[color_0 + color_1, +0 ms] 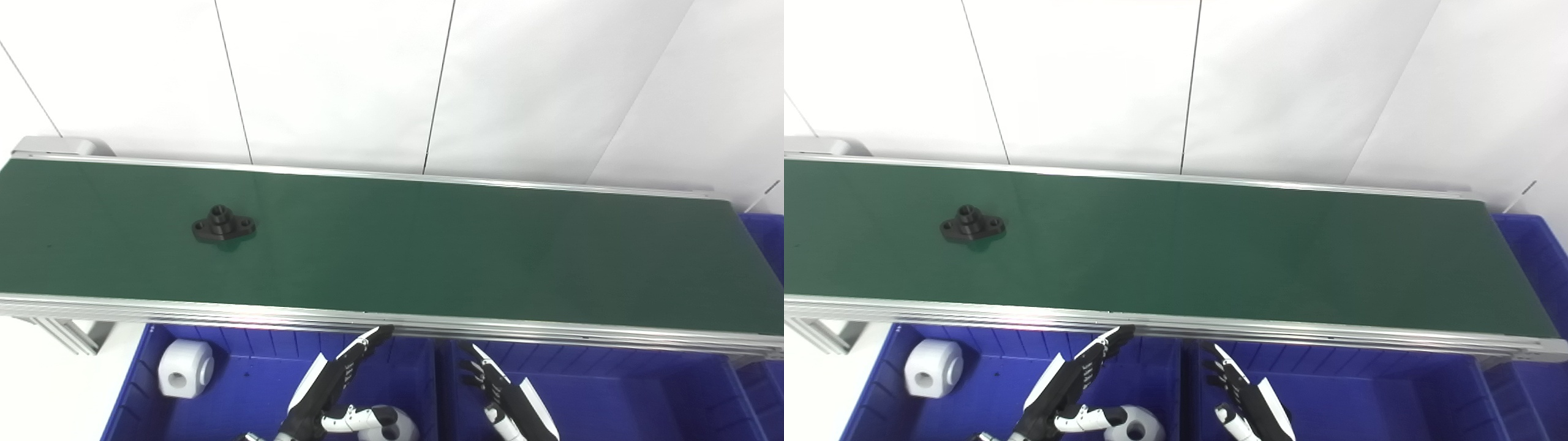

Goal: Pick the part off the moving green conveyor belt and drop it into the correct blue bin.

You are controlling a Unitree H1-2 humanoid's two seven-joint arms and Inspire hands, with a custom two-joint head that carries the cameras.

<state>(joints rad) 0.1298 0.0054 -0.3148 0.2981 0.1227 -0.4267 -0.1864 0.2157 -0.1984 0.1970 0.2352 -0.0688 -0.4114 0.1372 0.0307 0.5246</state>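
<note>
A black flanged part (223, 225) with a short hub and two bolt ears lies on the green conveyor belt (429, 245), left of the middle; it also shows in the right eye view (971, 226). My left hand (334, 386) is open, fingers stretched, hovering over the left blue bin (257, 373) just below the belt's near rail. My right hand (499, 395) is open over the middle blue bin (612, 392). Both hands are empty and far from the part.
A white cylindrical part (184, 369) lies in the left bin, and another white part (392, 425) sits under my left hand. A further blue bin (765, 236) stands past the belt's right end. The aluminium rail (392, 321) runs along the belt's near edge.
</note>
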